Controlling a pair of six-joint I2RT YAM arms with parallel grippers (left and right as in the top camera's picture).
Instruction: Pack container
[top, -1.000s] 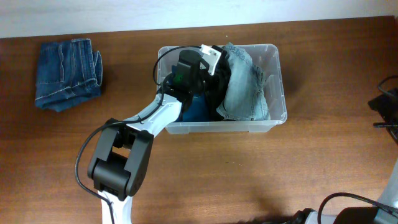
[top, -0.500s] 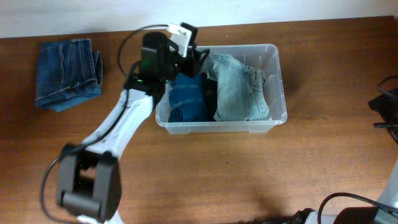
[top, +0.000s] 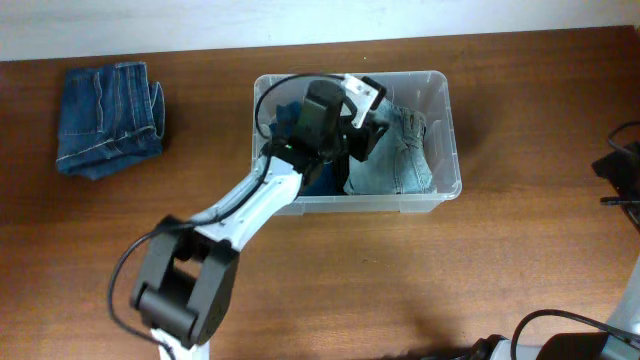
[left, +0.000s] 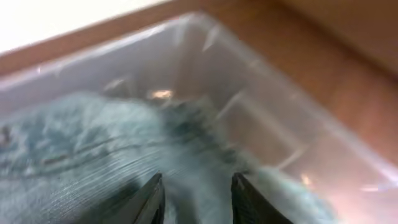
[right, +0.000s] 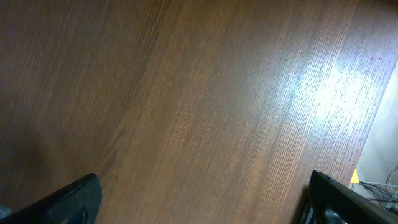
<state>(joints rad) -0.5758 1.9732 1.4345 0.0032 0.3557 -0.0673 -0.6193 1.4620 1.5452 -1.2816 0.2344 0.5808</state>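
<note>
Looking down from overhead, I have a folded pair of dark blue jeans (top: 108, 118) lying alone on the counter (top: 420, 280) at about 10 o'clock, well apart from everything else. My right claw, with its black cable (top: 622, 170), shows at the 3 o'clock edge. My left arm (top: 250, 200) comes up from 7 o'clock and crosses the near wall of the container (top: 447, 120), covering much of its left half from this view.

The container stands at roughly 12 to 1 o'clock on the counter, long side facing me. Inside it, a pale, washed-out denim garment (top: 405, 160) fills the 3 o'clock half, and a darker blue garment (top: 322, 182) shows at the 9 o'clock side, partly under the arm.

The left claw (top: 362, 118) is inside the container, over the pale denim near the middle. From the left wrist camera the picture is blurred, but the two dark fingers (left: 151, 200) stand partly apart with the pale denim (left: 81, 155) showing between and beyond them. I cannot tell whether they touch the cloth. The clear container wall (left: 292, 130) rises just past it.

The right claw (right: 199, 202) hangs over bare counter, spread wide, with nothing in it.
</note>
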